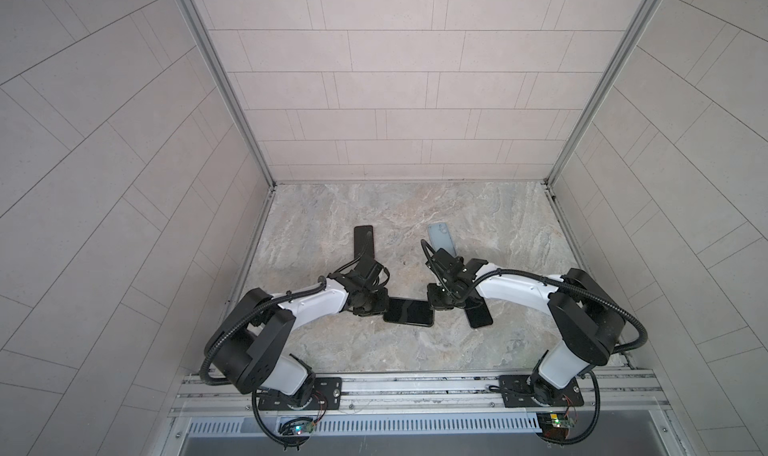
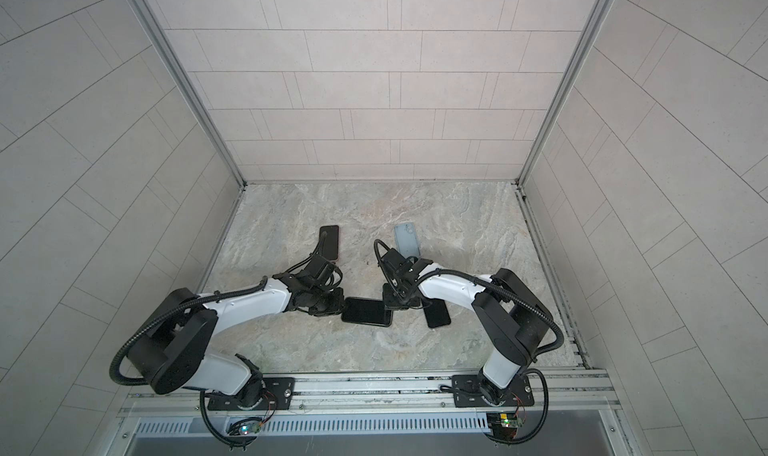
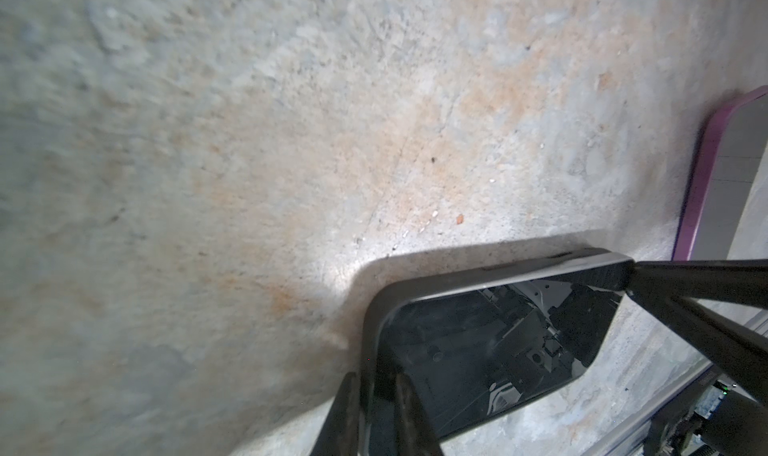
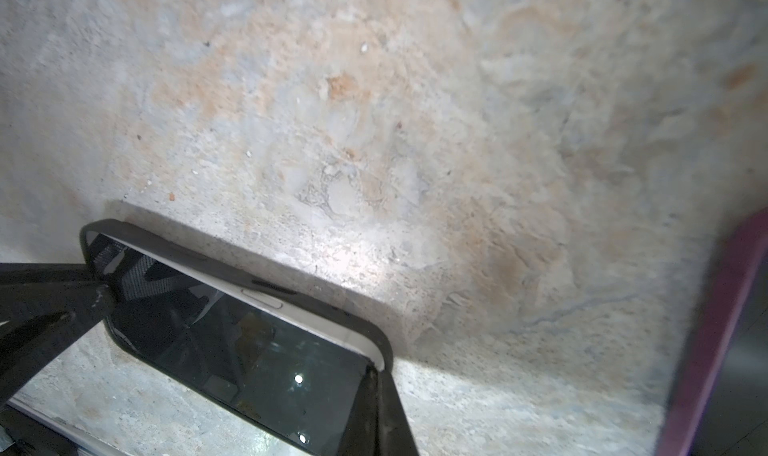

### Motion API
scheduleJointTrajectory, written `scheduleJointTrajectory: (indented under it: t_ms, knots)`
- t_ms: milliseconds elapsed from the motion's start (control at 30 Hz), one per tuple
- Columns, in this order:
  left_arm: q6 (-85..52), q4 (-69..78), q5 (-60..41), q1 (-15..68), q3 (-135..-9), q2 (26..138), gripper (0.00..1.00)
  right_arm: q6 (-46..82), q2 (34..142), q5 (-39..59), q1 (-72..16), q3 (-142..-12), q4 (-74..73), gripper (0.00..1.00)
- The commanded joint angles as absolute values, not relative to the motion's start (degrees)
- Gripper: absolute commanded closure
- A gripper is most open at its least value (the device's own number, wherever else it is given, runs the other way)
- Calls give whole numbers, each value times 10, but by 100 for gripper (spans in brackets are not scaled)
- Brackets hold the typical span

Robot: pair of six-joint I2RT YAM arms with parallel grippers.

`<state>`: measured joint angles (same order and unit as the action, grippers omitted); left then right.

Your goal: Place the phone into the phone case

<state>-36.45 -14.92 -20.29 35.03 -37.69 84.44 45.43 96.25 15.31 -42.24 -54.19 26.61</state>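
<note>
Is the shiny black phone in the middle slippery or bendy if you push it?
The phone probably feels slippery: its screen is glossy as a mirror. It likely stays stiff, but its case seems bendy, bulging off one corner.

Open table (image 1: 415, 208) is found by the far wall. The middle is blocked by the left arm (image 1: 311, 302), right arm (image 1: 511, 287), cased phone (image 1: 409, 312) and an apparently purple-edged phone (image 1: 480, 317); a dark phone (image 1: 363, 242) and grey case (image 1: 441, 240) are set beyond.

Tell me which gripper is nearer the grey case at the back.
Right. The right gripper sits in front of the grey case; the left gripper, clamped on the cased phone, is farther away to its left.
</note>
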Motion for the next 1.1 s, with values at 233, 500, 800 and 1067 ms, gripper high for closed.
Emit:
scheduleJointTrajectory:
  t_ms: [233,500,800,1067]
  knots:
    - [-374,-138,-197,362,-362,851,83,455,1058,176,-433,-486,170,94]
    - [-375,-137,-195,364,-362,851,83,454,1079,167,-437,-484,173,92]
    - [-374,-136,-196,365,-359,851,83,471,1113,118,-445,-485,191,93]
    - [-370,-141,-196,365,-360,847,83,475,1155,112,-458,-508,194,100]
